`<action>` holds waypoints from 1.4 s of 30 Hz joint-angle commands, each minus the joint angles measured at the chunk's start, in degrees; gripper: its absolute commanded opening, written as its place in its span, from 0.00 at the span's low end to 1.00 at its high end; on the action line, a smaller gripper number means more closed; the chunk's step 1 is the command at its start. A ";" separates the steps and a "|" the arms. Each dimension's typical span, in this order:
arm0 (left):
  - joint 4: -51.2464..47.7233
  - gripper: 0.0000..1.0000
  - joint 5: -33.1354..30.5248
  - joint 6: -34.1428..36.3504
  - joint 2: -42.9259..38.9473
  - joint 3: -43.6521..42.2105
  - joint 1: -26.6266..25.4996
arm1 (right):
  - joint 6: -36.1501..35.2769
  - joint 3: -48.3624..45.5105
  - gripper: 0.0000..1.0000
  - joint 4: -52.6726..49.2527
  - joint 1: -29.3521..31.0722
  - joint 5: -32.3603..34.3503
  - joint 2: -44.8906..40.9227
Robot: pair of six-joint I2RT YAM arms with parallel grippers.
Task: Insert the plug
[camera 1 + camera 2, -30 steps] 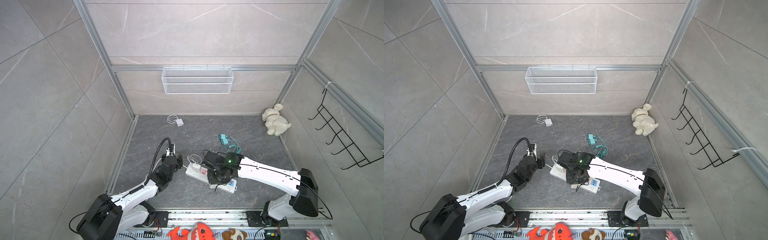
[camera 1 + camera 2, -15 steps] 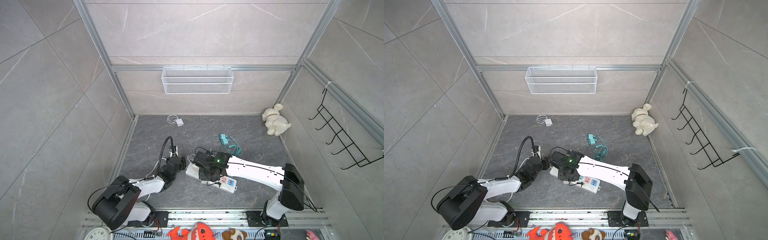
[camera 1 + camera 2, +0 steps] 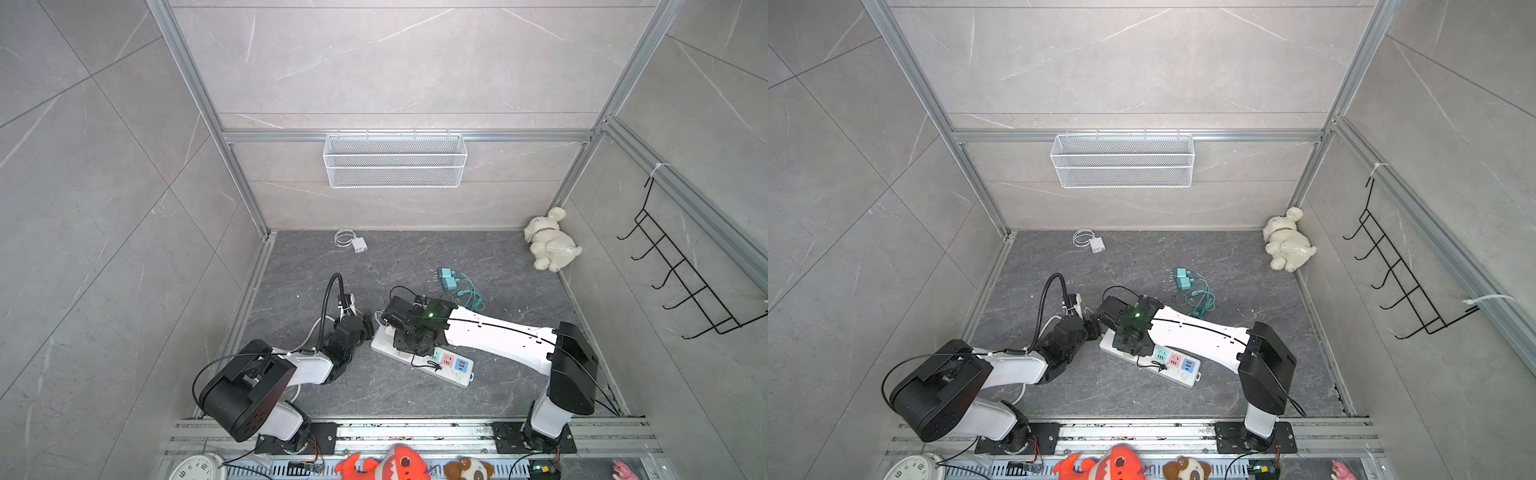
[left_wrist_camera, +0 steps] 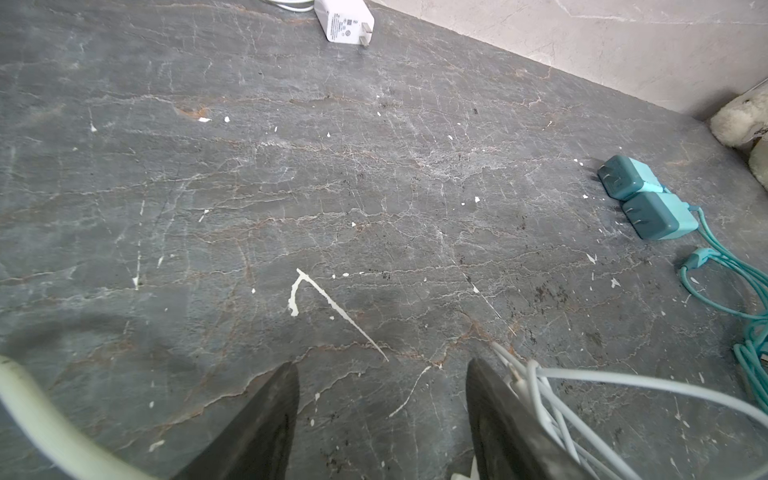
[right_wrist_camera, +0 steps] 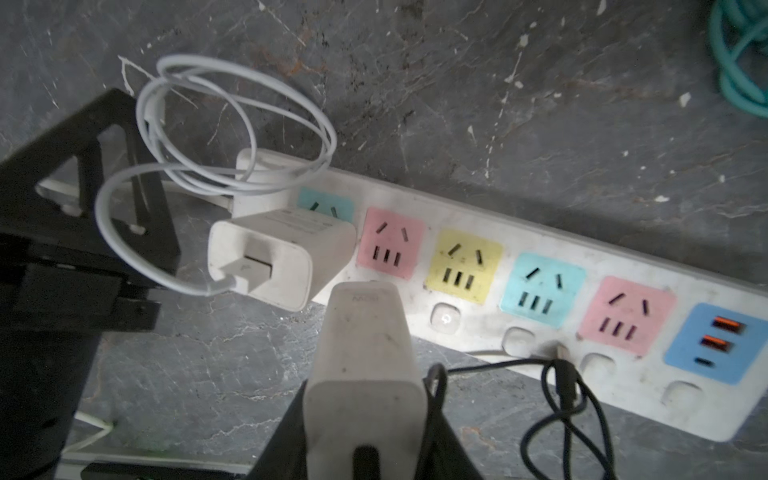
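Note:
My right gripper (image 5: 365, 419) is shut on a white plug (image 5: 363, 353) with a black cable (image 5: 561, 399) trailing from it. The plug's front end hangs at the near edge of the white power strip (image 5: 461, 216), just below its first pink socket (image 5: 390, 243); its prongs are hidden. Another white charger (image 5: 282, 253) sits in the strip's end socket, with its white cable (image 5: 232, 124) coiled above. In both top views the right wrist hides the plug. My left gripper (image 4: 382, 399) stands open over bare floor by the strip's (image 3: 455, 368) left end, holding nothing.
Two teal chargers (image 3: 446, 278) with a teal cable lie behind the strip. A white charger (image 3: 358, 244) lies near the back wall and a plush toy (image 3: 548, 243) in the back right corner. A wire basket (image 3: 395, 160) and a hook rack (image 3: 681, 286) hang on the walls.
My right gripper has carried the plug leftward along the strip toward its end sockets. The left arm has folded lower, its gripper staying by the strip's left end.

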 commanded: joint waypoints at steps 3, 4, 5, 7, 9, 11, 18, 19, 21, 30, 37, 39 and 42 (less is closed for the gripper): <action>5.47 0.66 -0.25 -1.75 0.85 -1.17 0.15 | 3.48 2.84 0.12 -1.69 -0.20 2.07 2.08; 5.59 0.66 -0.26 -1.71 0.68 -1.22 0.15 | 4.11 2.74 0.10 -1.85 -0.27 2.23 2.19; 5.60 0.66 -0.26 -1.57 0.55 -1.25 0.13 | 4.65 2.61 0.08 -2.24 -0.25 2.33 2.28; 5.52 0.66 -0.16 -1.26 0.21 -1.33 0.10 | 5.46 2.26 0.06 -2.97 -0.27 2.37 2.32; 5.43 0.67 -0.15 -1.10 -0.07 -1.42 0.13 | 6.23 1.01 0.06 -2.85 -0.27 2.51 1.94; 5.61 0.66 -0.17 -0.99 -0.16 -1.38 0.15 | 7.09 -0.45 0.07 -1.93 -0.24 3.15 1.16; 6.22 0.66 0.16 -0.81 0.63 -1.06 0.13 | 6.33 -0.36 0.06 -1.04 -0.44 3.44 2.24; 6.37 0.66 0.22 -0.80 0.59 -1.20 0.15 | 6.08 -0.11 0.06 -0.86 -0.48 3.24 2.53; 6.46 0.66 0.01 -0.75 0.46 -1.42 0.10 | 5.99 0.34 0.06 -1.31 -0.49 3.22 3.23; 6.01 0.66 0.46 -0.30 -0.08 -1.38 0.13 | 6.97 -0.22 0.06 -0.15 -0.44 3.22 4.21; 7.66 0.63 1.34 -0.32 1.72 -1.25 0.11 | 7.07 0.32 0.06 -0.71 -0.42 3.21 4.44; 8.18 0.63 1.69 -0.55 2.27 -1.31 0.06 | 7.42 -0.09 0.06 -1.31 -0.44 3.42 4.55; 9.24 0.63 2.33 -0.63 3.45 -1.49 -0.07 | 7.88 -1.03 0.06 -1.10 -0.43 3.39 4.78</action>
